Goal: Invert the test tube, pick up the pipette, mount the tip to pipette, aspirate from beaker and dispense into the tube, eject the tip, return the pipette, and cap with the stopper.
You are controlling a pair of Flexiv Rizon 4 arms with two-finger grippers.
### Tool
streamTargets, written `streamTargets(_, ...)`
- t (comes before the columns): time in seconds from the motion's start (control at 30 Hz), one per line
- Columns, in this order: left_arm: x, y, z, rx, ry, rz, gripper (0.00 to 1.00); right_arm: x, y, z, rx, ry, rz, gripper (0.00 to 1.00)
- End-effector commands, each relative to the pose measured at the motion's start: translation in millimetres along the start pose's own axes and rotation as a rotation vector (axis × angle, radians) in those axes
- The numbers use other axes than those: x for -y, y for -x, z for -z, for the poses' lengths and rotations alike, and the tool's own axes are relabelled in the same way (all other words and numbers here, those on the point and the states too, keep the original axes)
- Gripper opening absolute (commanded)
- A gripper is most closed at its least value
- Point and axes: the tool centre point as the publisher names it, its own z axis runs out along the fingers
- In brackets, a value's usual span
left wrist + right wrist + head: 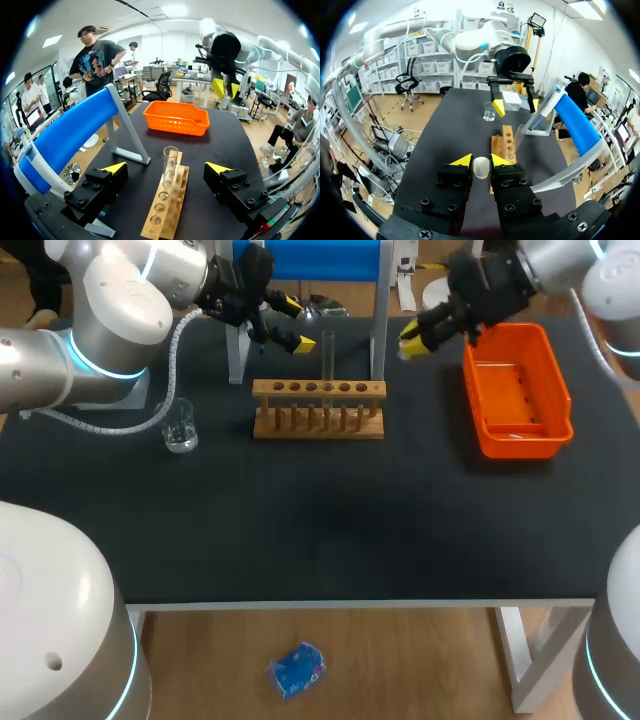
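A clear glass test tube [328,353] stands upright, mouth up, in a hole of the wooden rack [318,410]. My left gripper [297,324] hovers just left of the tube, open. In its wrist view the tube [170,161] rises between the wide-spread fingers, touching neither. My right gripper [412,340] hangs to the right of the rack, beside the orange basket [515,390]. It is shut on a small white stopper [481,167] held between its yellow tips. A small glass beaker [180,427] sits on the mat left of the rack.
A blue pipette stand [310,260] on grey legs rises behind the rack, close to my left gripper. The orange basket takes up the back right of the black mat [320,530]. The rack [504,142] lies straight ahead of my right gripper.
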Motion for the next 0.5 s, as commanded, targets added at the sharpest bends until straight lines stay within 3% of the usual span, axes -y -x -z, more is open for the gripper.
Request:
streamTargets(0.03,0.4,0.9,0.5,-0.003,0.003,0.001,1.00,-10.5,17.7,-14.2,0.027,0.013,-0.005,0.00)
streamTargets(0.5,0.4,0.9,0.5,-0.003,0.003,0.001,1.00,-10.5,17.7,-14.2,0.027,0.013,-0.005,0.00)
